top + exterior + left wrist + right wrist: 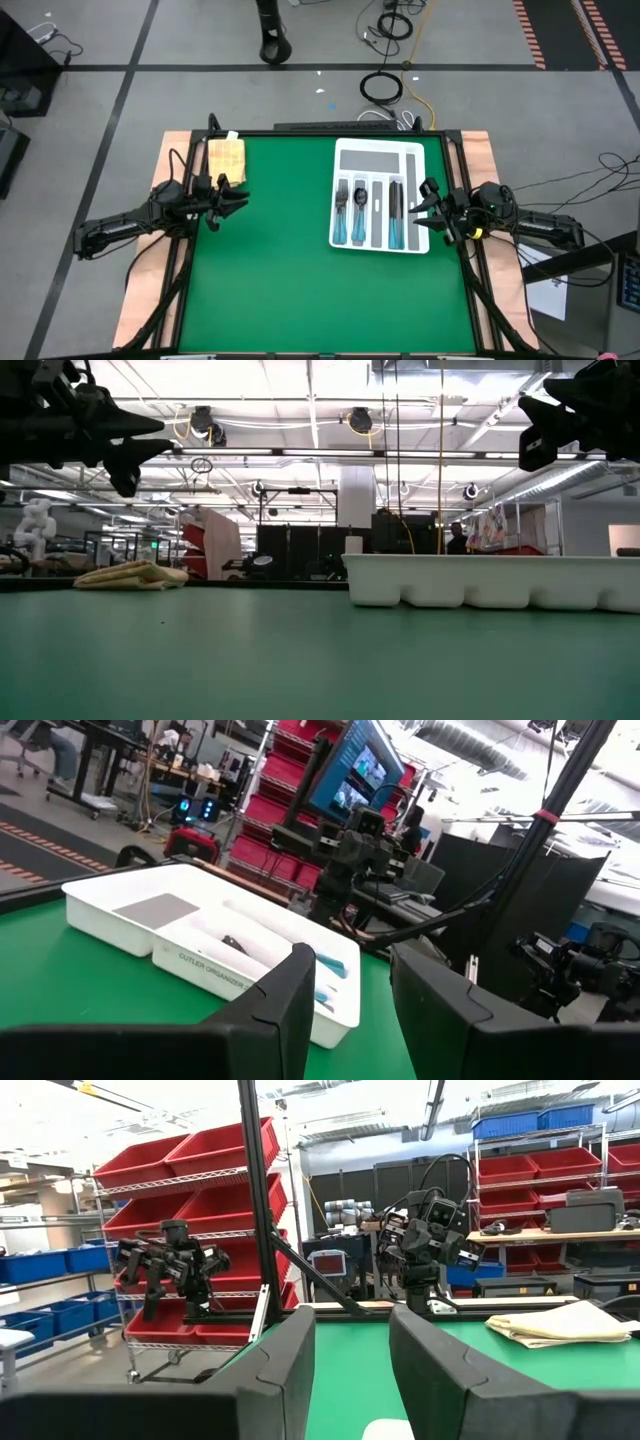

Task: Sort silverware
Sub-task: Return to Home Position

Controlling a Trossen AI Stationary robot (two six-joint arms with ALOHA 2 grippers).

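Note:
The silverware [375, 210], dark heads and teal handles, lies in the slots of the white organiser tray [380, 152] at the table's right; a teal handle also shows in the left wrist view [330, 965]. My left gripper [240, 198] is open and empty above the table's left side, next to the folded yellow cloth [226, 158]. My right gripper [422, 205] is open and empty, raised at the tray's right edge.
The green mat [280, 290] is bare between the arms and toward the near edge. The yellow cloth [132, 575] lies at the far left corner. The tray [490, 580] stands on the mat at the right.

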